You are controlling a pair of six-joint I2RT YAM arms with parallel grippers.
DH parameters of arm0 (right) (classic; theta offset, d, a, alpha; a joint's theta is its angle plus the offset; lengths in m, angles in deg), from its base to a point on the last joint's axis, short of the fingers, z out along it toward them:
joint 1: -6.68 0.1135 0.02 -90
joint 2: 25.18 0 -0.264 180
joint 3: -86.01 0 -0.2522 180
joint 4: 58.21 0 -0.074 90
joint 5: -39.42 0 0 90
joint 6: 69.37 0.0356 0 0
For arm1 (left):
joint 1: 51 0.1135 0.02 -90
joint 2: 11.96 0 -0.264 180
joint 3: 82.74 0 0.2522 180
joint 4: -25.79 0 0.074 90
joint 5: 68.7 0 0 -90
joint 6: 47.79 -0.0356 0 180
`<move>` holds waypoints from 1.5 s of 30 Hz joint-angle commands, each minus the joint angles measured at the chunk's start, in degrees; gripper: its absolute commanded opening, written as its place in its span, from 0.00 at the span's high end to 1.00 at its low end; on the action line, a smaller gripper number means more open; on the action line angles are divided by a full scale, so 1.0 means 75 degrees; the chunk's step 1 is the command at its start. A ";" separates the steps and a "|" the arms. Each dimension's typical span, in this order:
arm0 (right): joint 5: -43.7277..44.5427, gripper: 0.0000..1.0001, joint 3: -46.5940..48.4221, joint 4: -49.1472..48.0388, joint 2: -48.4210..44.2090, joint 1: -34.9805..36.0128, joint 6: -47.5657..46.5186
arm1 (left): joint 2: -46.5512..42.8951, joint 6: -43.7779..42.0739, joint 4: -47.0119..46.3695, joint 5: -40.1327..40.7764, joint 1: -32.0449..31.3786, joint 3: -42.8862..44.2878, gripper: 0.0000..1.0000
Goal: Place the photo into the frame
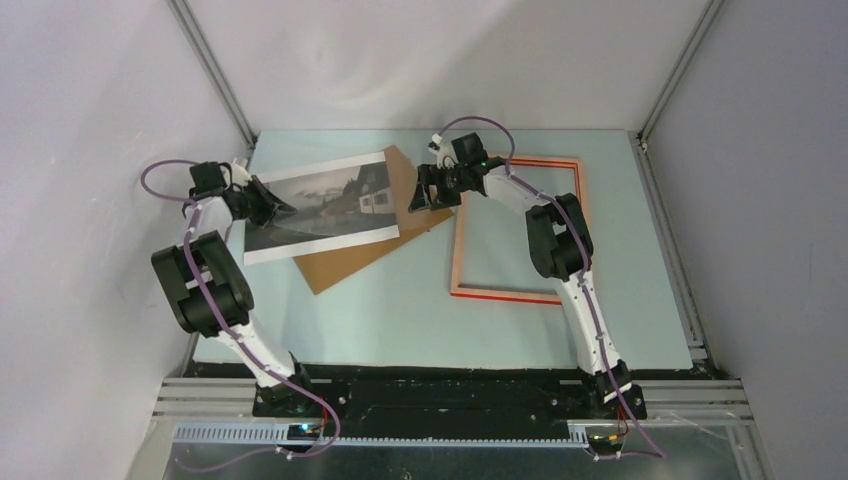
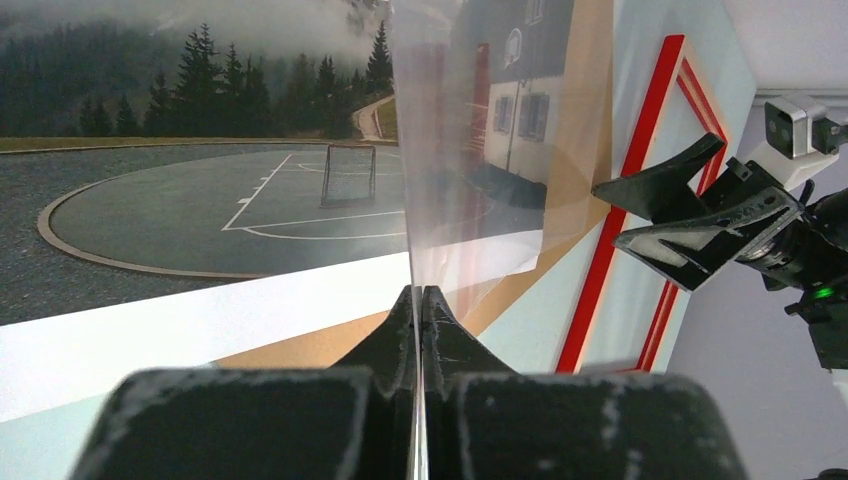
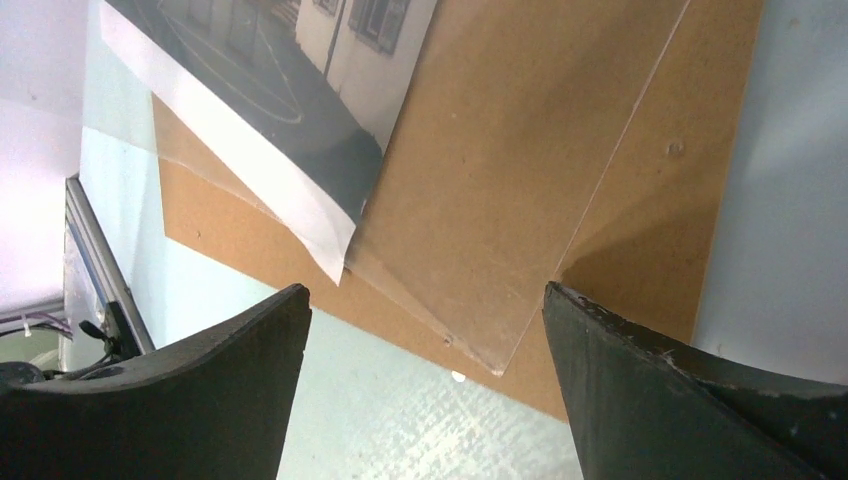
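Observation:
The photo (image 1: 320,205), a grey misty landscape with a house, lies at the table's left, partly over a brown backing board (image 1: 350,262). It fills the left wrist view (image 2: 200,200) and shows in the right wrist view (image 3: 290,120). My left gripper (image 2: 416,292) is at the photo's left edge (image 1: 265,205), shut on a thin clear sheet (image 2: 470,200) seen edge-on. The sheet's corner (image 3: 470,250) hovers over the board. The frame (image 1: 460,230) lies pale side up at right, red edge showing (image 2: 640,170). My right gripper (image 3: 425,300) is open and empty above the board's right corner (image 1: 420,195).
The brown backing board (image 3: 660,250) sticks out from under the photo toward the frame. The table is a pale blue mat (image 1: 400,320) with metal rails along its sides and grey walls all round. My right gripper's fingers (image 2: 690,215) show in the left wrist view.

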 commanded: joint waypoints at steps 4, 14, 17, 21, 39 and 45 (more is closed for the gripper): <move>0.0111 0.03 -0.0781 0.0350 -0.1278 -0.0183 -0.0089 | -0.0903 -0.0693 0.0225 -0.0813 -0.0133 0.0446 1.00; -0.0705 0.01 -0.2096 0.0088 -0.3173 -0.0791 -0.0793 | -0.2658 -0.1787 0.1099 -0.1801 -0.0404 0.0571 1.00; -0.0763 0.01 -0.2447 0.0252 -0.3878 -0.0825 -0.1395 | -0.3398 -0.2386 0.1633 -0.2102 -0.0541 0.0634 1.00; -0.0723 0.00 -0.2825 0.0439 -0.4750 -0.0761 -0.2182 | -0.4277 -0.3077 0.2189 -0.2189 -0.0892 0.0726 1.00; -0.1047 0.02 -0.4372 0.1015 -0.8488 -0.1000 -0.4919 | -0.6677 -0.4773 0.3970 -0.1857 -0.3475 0.1702 1.00; -0.1067 0.02 -0.4771 0.1434 -0.9492 -0.1058 -0.5674 | -0.7055 -0.5768 0.4958 -0.0541 -0.4526 0.1611 1.00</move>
